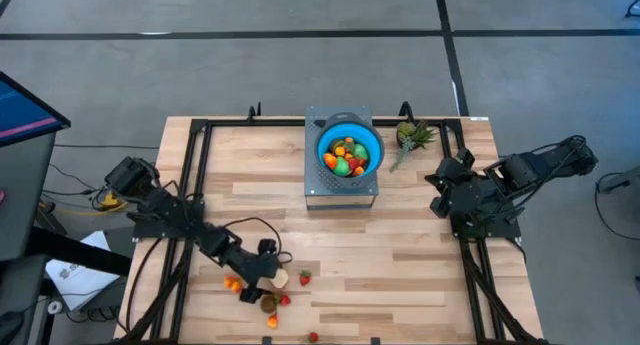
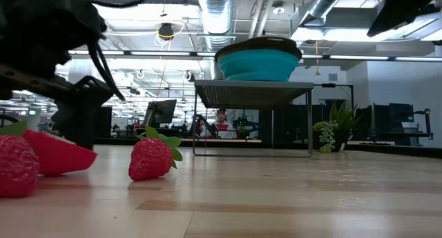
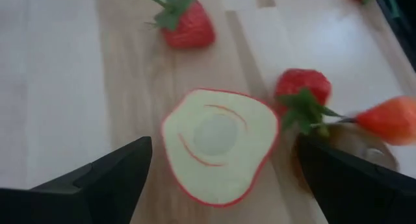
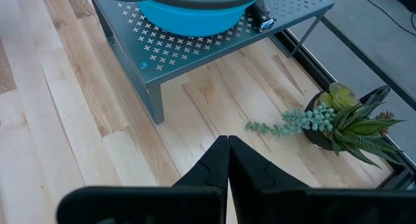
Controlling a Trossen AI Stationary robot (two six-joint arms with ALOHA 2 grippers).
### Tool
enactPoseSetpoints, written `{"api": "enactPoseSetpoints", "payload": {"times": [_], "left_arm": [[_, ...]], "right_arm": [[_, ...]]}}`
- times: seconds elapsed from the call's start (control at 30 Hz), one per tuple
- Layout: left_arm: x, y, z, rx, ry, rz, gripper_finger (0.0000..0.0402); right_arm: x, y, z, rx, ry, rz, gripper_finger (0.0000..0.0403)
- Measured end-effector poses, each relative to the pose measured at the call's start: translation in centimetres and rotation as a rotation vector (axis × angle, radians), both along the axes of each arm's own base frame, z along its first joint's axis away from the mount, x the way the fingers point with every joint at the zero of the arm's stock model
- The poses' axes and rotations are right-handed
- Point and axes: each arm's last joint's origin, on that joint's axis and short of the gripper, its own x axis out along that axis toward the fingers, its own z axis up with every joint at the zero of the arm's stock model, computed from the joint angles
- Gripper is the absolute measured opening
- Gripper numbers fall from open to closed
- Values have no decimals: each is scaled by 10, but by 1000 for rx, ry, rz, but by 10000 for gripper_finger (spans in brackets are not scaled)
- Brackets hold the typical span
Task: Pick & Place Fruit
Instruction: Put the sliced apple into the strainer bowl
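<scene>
Left tool (image 3: pixel 221 169) spread around half-hidden pale fruit slice (image 3: pixel 218 143); right tool (image 4: pixel 227 162) pressed together.

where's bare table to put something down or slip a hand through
Free: the bare boards between the grey stand and the loose fruit, and the stretch from there toward the shut right pincer. Also the strip between the stand and the left rail. Crowded: the near-left patch, where the open left pincer straddles an apple half among strawberries, and the full blue bowl.

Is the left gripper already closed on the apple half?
No, the left gripper stands open, its fingers either side of the apple half lying cut-face up.
</scene>
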Motion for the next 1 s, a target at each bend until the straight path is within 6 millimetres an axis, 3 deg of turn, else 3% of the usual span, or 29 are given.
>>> {"api": "enactPoseSetpoints", "payload": {"times": [0.3,1.0], "left_arm": [[6,9,-1,17,-4,21,376],[10,4,-12,-11,1,-40,370]], "right_arm": [[0,0,0,0,0,0,0],[-2,-1,-1,-9,20,-1,0]]}}
